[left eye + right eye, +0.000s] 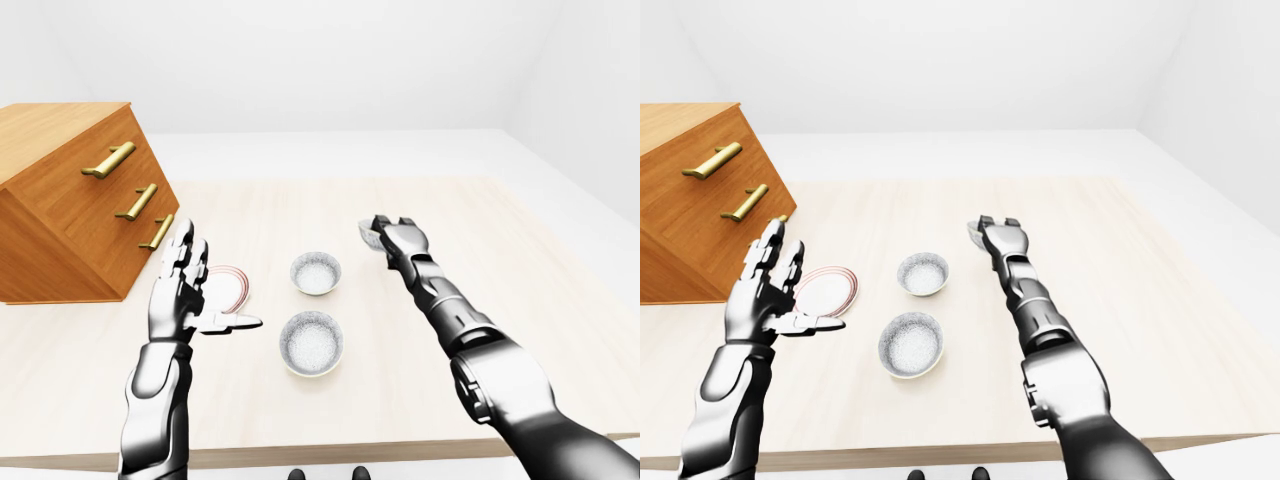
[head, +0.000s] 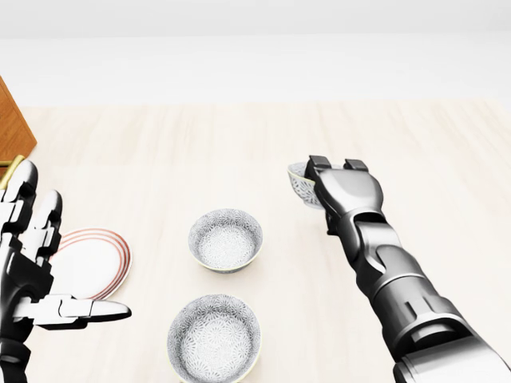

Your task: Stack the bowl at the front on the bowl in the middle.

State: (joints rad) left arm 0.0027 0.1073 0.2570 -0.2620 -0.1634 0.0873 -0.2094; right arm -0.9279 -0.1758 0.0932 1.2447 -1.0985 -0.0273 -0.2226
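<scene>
At far bowl: R hand, fingers curled.

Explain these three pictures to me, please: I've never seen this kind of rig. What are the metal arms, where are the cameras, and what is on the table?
These are simulator renders of a humanoid robot, seen from three cameras on its own head, so you look out over its arms. The two wide pictures are its left and right eyes; the third looks down more steeply.

The left hand hangs open above the table, holding nothing. The right hand is at a small bowl and hides most of it; whether the fingers grip it cannot be told.

Two more bowls stand apart: one mid-table, one nearer the bottom edge. A white plate with a red rim lies behind the left hand. A wooden drawer cabinet with brass handles stands at the left. Nothing is stacked yet.
</scene>
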